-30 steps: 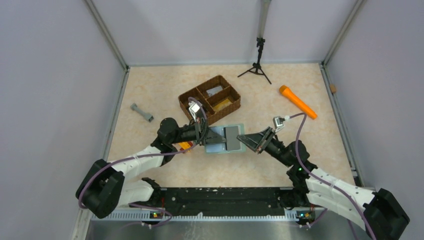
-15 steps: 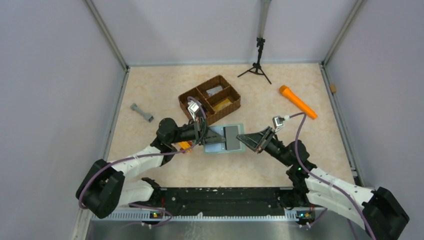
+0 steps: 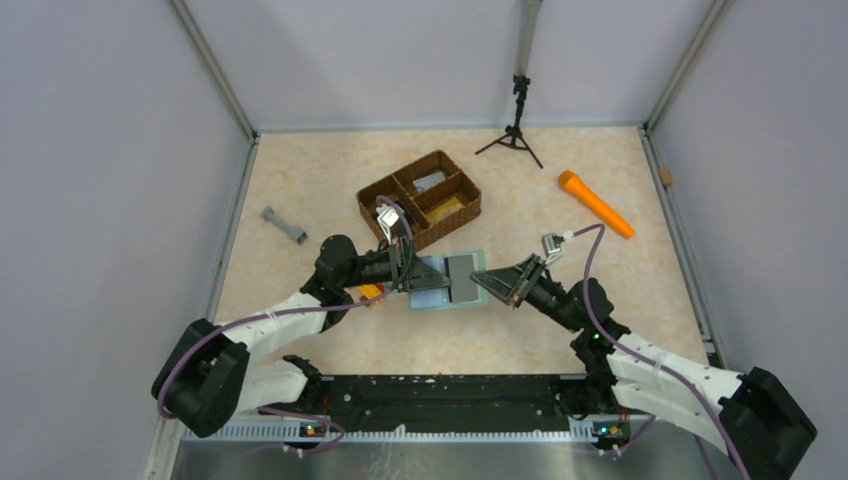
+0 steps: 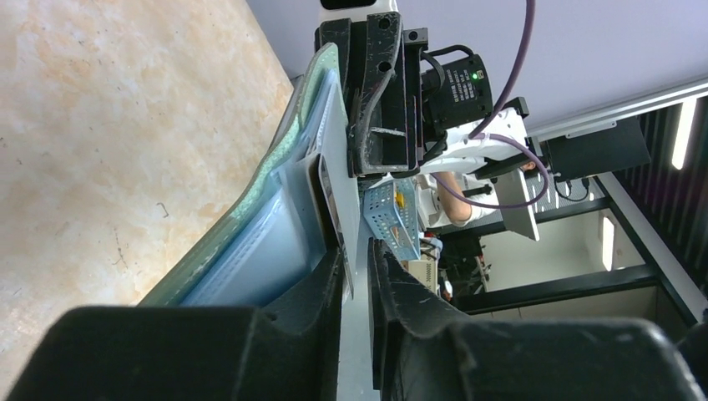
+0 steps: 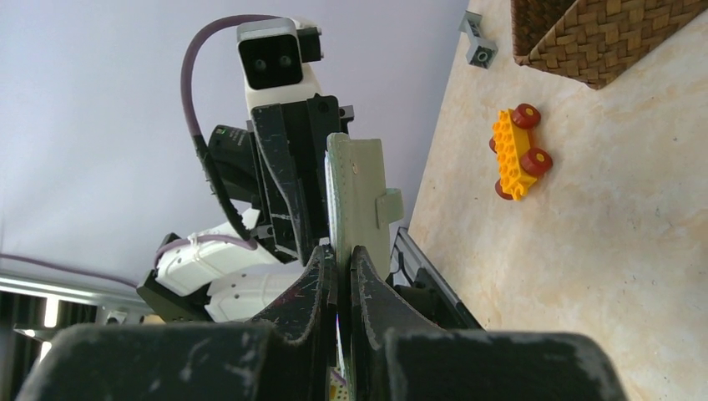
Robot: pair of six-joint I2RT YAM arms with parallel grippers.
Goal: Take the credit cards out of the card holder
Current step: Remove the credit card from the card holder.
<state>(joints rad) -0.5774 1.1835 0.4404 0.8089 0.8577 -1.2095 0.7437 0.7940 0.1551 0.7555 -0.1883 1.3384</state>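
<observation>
Bracing card holder [image 5: 355,196], right gripper [image 5: 342,255] jaws clamped on tabbed edge, likely to steady it; opposite, left gripper [image 4: 355,251] jaws straddle pale credit card [image 4: 336,142] poking from inner pocket, grip unclear, probably for pull-out; woven basket [image 3: 460,222] beyond both

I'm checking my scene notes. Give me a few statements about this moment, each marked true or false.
1. The right gripper is open, clear of the grey-green folding card holder. False: it is shut on the holder's edge.
2. The orange cylinder lies inside the brown woven three-part basket. False: it lies on the beige table, right of the basket, apart from it.
3. A yellow toy car with red wheels sits on the table. True.
4. A small black tripod stands at the table's far edge. True.
</observation>
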